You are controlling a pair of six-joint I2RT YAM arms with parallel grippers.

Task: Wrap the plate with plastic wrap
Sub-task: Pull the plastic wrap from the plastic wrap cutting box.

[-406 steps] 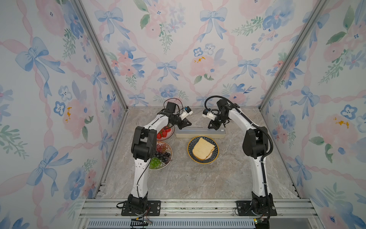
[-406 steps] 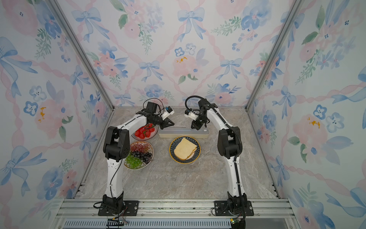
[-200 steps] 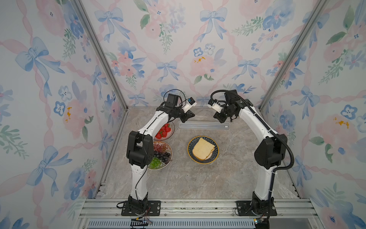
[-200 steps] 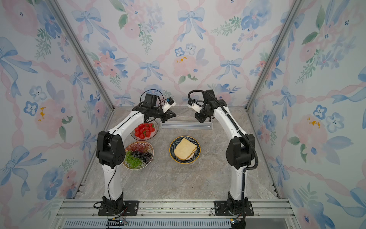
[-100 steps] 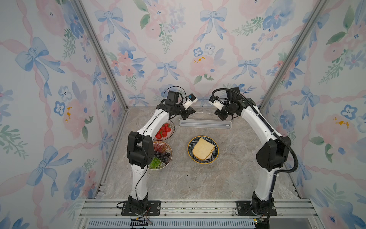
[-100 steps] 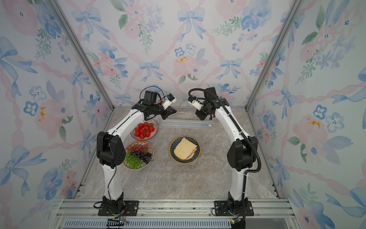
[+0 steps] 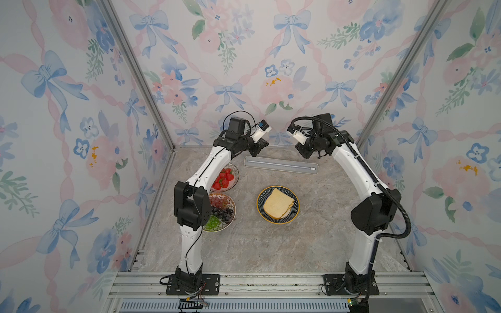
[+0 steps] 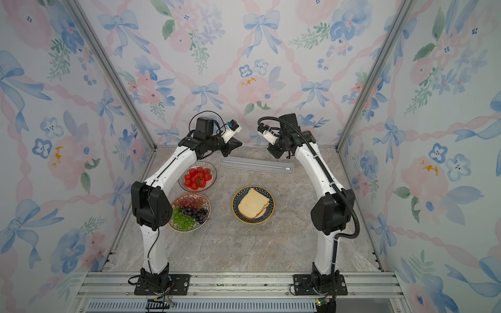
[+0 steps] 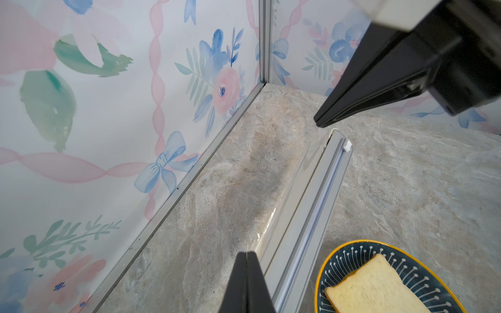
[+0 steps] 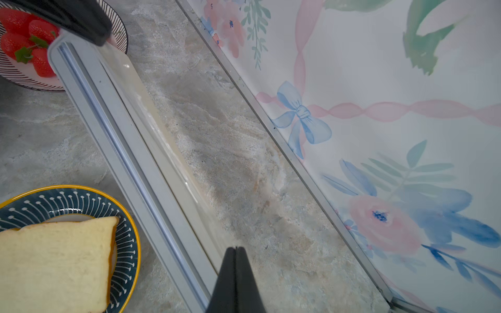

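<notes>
- open tabletop point(image 7: 271, 244) spreads in front of the plate point(image 7: 276, 220); the back wall stands close behind the box point(image 7: 281, 164).
- left gripper point(image 9: 246, 253) and right gripper point(image 10: 235, 248) are pressed together above the box ends, by the plastic wrap point(image 10: 151, 119); a hold is unclear.
- strawberry bowl point(image 8: 212, 168) and grape plate point(image 8: 187, 230) sit beside the left arm.

I see my right gripper point(image 10: 235, 250) pressed closed above the near end of the long wrap box point(image 10: 127, 151). The plastic wrap point(image 10: 173, 160) runs glossy along the box's wall-facing side, its edge reaching my fingertips. Over the box's far end is the dark tip of the left gripper point(image 10: 100, 38). On the box's other side sits the blue plate point(image 10: 127, 216) with bread point(image 10: 54, 260). A striped bowl point(image 10: 122, 32) of strawberries point(image 10: 16, 43) lies beside the box's far end.
</notes>
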